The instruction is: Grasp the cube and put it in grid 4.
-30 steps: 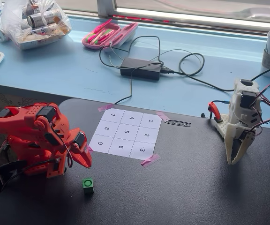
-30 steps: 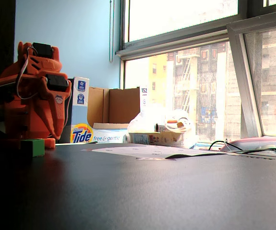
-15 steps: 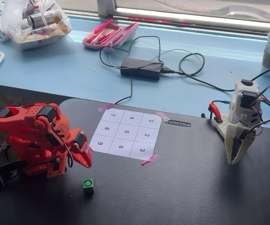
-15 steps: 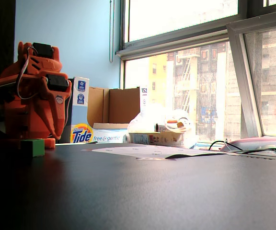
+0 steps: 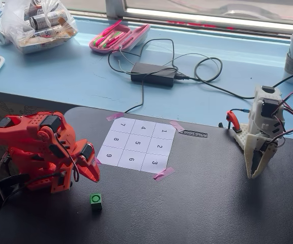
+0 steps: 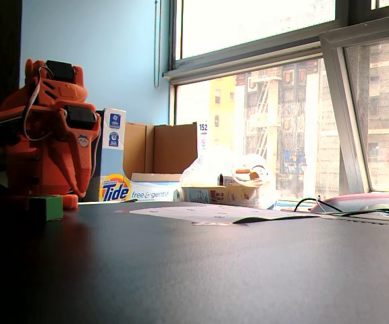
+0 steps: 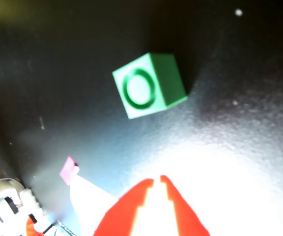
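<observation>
Gripper (image 7: pixel 156 180) tips nearly together, holding nothing. Cube (image 5: pixel 96 201) sits on black table (image 5: pixel 212 203) at 5 o'clock of gripper, apart from it — ring mark up. Grid 4 (image 5: pixel 143 128) empty, at 1 o'clock from cube

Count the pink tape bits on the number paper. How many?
4: top left corner, top right corner, bottom right corner, and one mostly hidden behind the gripper at the paper's left.
</observation>
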